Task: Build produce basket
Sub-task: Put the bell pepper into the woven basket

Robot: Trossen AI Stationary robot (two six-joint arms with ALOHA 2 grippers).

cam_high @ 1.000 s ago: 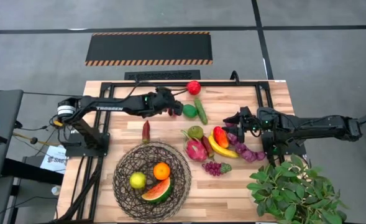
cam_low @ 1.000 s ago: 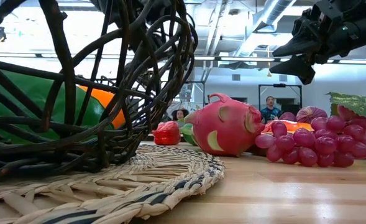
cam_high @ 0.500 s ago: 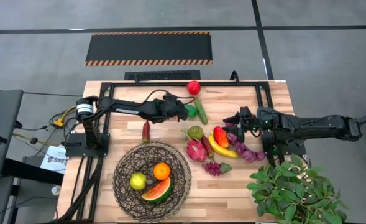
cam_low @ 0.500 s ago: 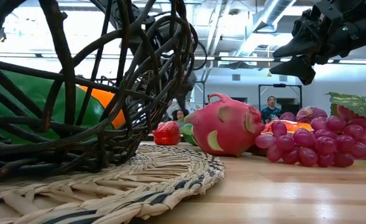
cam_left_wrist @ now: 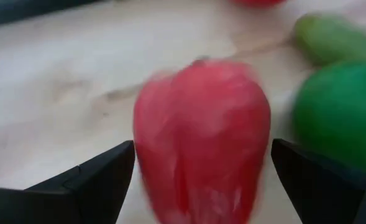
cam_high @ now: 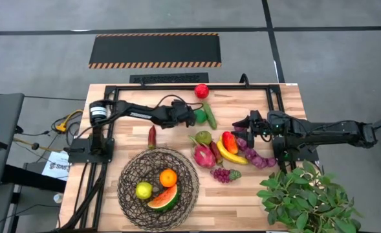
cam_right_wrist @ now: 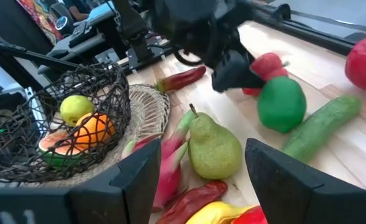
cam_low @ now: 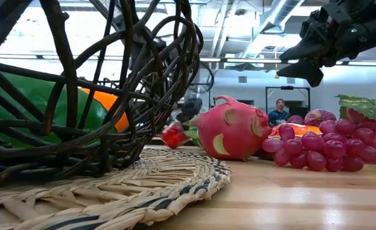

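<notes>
The basket (cam_high: 122,178), dark woven wire on a straw mat, stands near the table's front edge. It holds an orange (cam_high: 168,177), a yellow-green fruit (cam_high: 143,188) and a watermelon slice (cam_high: 164,199). My left gripper (cam_high: 191,116) is open and slants down at the far middle of the table. Its fingers stand on either side of a red pepper (cam_left_wrist: 201,137), which lies on the wood beside a round green fruit (cam_right_wrist: 282,102). My right gripper (cam_high: 247,123) hangs open and empty above the produce at the right. My left gripper has one finger (cam_left_wrist: 96,180) on each side of the red pepper's body (cam_right_wrist: 266,64), coming slanting down from the table's left. Whether the fingers touch the pepper I cannot tell.
A cucumber (cam_high: 209,116) and a red apple (cam_high: 202,90) lie just past the pepper. A red chilli (cam_high: 152,137) lies left of it. Pear, dragonfruit (cam_high: 204,155), banana and grapes (cam_high: 224,174) cluster at the middle right. A leafy plant (cam_high: 306,197) fills the near right corner.
My left gripper has come down and toward the table's right, onto the red pepper, tipping further downward; its fingers have stayed open. In the low view the pepper now looks tilted.
</notes>
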